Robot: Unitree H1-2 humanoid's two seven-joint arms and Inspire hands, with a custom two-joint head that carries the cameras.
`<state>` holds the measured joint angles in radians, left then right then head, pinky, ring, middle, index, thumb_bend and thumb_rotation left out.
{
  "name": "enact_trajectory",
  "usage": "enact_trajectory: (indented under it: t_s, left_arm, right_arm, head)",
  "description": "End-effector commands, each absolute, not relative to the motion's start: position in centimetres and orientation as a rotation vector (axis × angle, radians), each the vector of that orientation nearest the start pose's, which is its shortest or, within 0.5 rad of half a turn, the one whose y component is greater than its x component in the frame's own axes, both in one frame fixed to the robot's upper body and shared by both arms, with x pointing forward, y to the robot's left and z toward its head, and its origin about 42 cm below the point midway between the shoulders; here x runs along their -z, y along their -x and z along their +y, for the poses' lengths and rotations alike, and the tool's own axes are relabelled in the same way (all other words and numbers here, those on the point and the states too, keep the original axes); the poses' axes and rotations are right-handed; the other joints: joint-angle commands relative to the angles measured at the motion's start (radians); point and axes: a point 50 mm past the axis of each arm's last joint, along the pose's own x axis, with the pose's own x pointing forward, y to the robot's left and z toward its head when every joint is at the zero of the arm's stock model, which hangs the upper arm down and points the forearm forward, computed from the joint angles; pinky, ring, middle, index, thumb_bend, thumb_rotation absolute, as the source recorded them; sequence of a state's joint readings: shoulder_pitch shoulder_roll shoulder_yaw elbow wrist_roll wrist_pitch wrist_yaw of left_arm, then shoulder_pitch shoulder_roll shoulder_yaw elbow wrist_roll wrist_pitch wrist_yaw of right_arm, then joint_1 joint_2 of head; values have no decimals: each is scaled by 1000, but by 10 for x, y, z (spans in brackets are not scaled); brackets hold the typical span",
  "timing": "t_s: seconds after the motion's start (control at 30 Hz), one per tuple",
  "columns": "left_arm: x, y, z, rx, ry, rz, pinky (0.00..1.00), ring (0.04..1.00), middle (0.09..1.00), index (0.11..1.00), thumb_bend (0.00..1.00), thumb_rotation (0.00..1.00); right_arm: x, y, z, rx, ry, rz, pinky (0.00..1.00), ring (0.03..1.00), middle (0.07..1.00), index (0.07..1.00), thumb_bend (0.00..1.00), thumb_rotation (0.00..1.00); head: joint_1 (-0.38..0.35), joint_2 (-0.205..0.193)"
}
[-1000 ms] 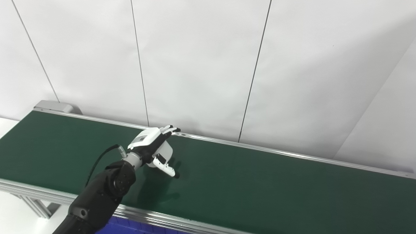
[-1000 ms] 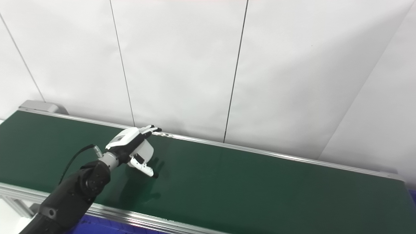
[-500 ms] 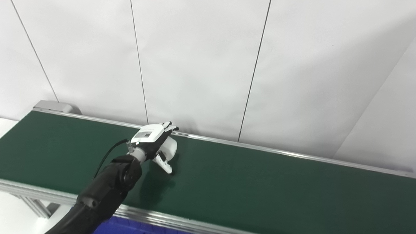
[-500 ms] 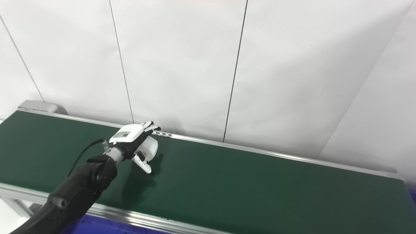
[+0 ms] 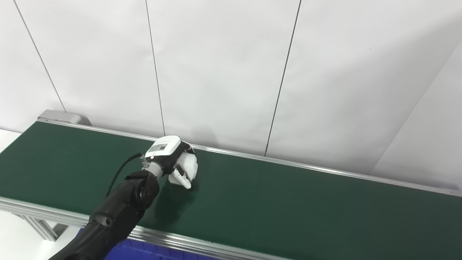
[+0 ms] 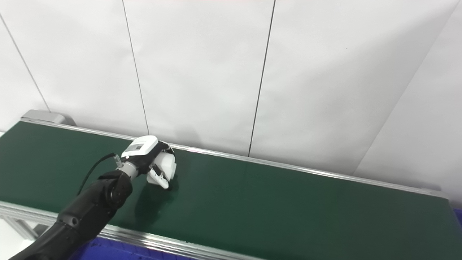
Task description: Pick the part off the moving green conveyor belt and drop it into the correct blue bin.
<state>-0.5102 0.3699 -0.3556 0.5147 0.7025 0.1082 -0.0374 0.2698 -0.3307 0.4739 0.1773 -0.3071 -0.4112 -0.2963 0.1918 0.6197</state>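
A white rounded part [image 5: 189, 167] sits on the green conveyor belt [image 5: 288, 202] near its far rail, left of the middle. My left hand [image 5: 173, 159] reaches over the belt from the bottom left and its fingers are curled around the part, with the thumb on its near side. The same hand [image 6: 153, 159] and part [image 6: 169, 167] show in the right eye view. Whether the part is off the belt I cannot tell. My right hand is not in view.
The belt has silver rails along its far edge [image 5: 325, 172] and near edge [image 5: 187, 243]. A strip of blue bin [image 5: 151, 252] shows below the near rail. A grey end housing [image 5: 61, 117] sits at the far left. White wall panels stand behind.
My left hand has moved a little farther over the belt and its fingers, spread a second ago, have curled shut around the white part.
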Motion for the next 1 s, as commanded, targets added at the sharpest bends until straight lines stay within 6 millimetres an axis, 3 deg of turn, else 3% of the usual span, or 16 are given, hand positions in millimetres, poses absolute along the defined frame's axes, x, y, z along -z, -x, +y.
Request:
enact_trajectory:
  t_s: [0.0, 0.17, 0.3, 0.43, 0.57, 0.73, 0.97]
  left_arm:
    - [-121, -434, 275, 276, -1275, 165, 453, 441, 517, 491, 501, 0]
    - [-134, -428, 279, 263, -1233, 123, 438, 433, 513, 488, 502, 0]
    - [-153, -413, 282, 219, -1089, 27, 411, 427, 501, 505, 501, 0]
    - [-178, -379, 283, 202, -932, -101, 464, 450, 511, 485, 501, 0]
    - [-187, -341, 287, 207, -814, -201, 459, 463, 512, 476, 500, 0]
    - [-173, -300, 301, 290, -661, -274, 459, 465, 521, 471, 499, 0]
    - [-124, -249, 311, 397, -522, -228, 489, 492, 527, 445, 497, 0]
  right_arm:
    - [-16, -144, -225, -305, 447, -87, 716, 817, 860, 901, 760, 352]
    - [-16, -144, -224, -303, 448, -91, 720, 818, 859, 898, 762, 346]
    - [-18, -143, -223, -300, 446, -96, 721, 820, 862, 897, 761, 345]
    - [-20, -142, -220, -291, 438, -104, 715, 815, 859, 890, 763, 335]
    - [-23, -142, -216, -288, 432, -117, 714, 811, 855, 889, 764, 343]
    - [-29, -142, -210, -289, 435, -135, 715, 806, 848, 888, 768, 354]
    - [-37, -143, -198, -284, 416, -136, 708, 803, 844, 879, 763, 364]
  head:
    - [2, 0]
    - [-7, 5]
    - [-20, 15]
    - [-51, 35]
    - [-98, 62]
    - [-166, 103]
    - [-208, 150]
